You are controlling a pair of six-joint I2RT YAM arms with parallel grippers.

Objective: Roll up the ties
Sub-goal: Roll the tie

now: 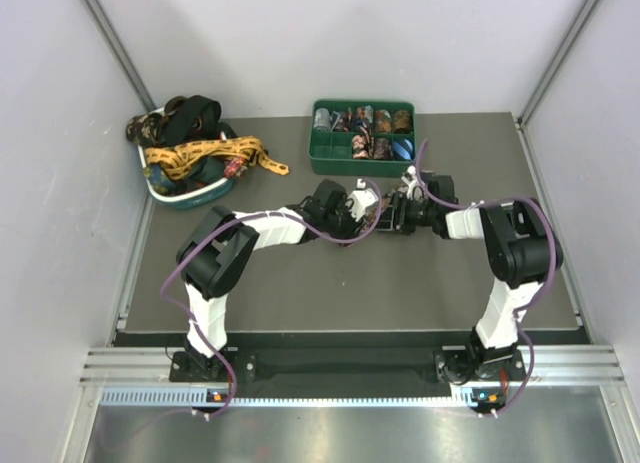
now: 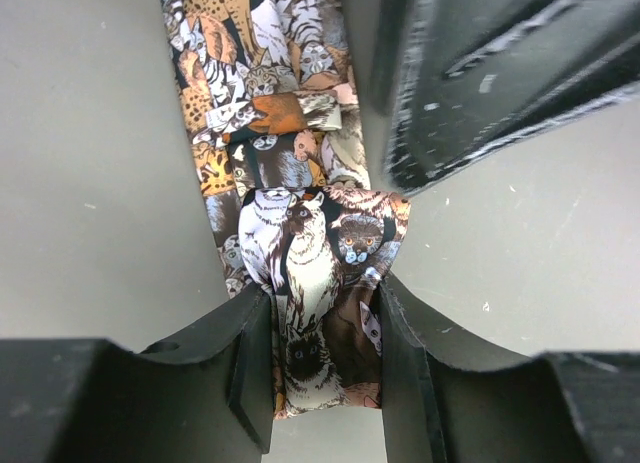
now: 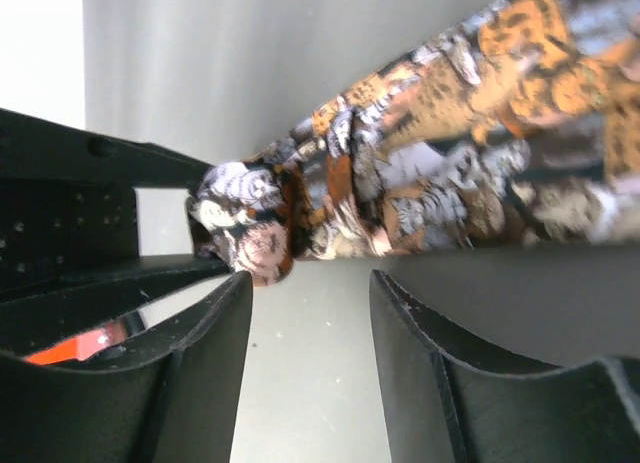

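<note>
A brown tie printed with cats [image 2: 300, 183] lies on the grey table, its near end folded into a thick wad. My left gripper [image 2: 322, 295] is shut on that wad, one finger on each side. In the right wrist view the same tie [image 3: 440, 183] runs across the top, with its rolled end at the left just beyond my fingertips. My right gripper [image 3: 310, 283] is open and empty, with bare table between the jaws. In the top view both grippers meet at mid-table, left [image 1: 362, 205] and right [image 1: 392, 211], and largely hide the tie.
A green compartment tray [image 1: 325, 165] at the back centre holds several rolled ties [image 1: 365, 123]. A white and teal basket [image 1: 190, 195] at the back left holds loose ties, among them a gold one [image 1: 200, 155] and a black one [image 1: 195, 111]. Purple cables run along both arms.
</note>
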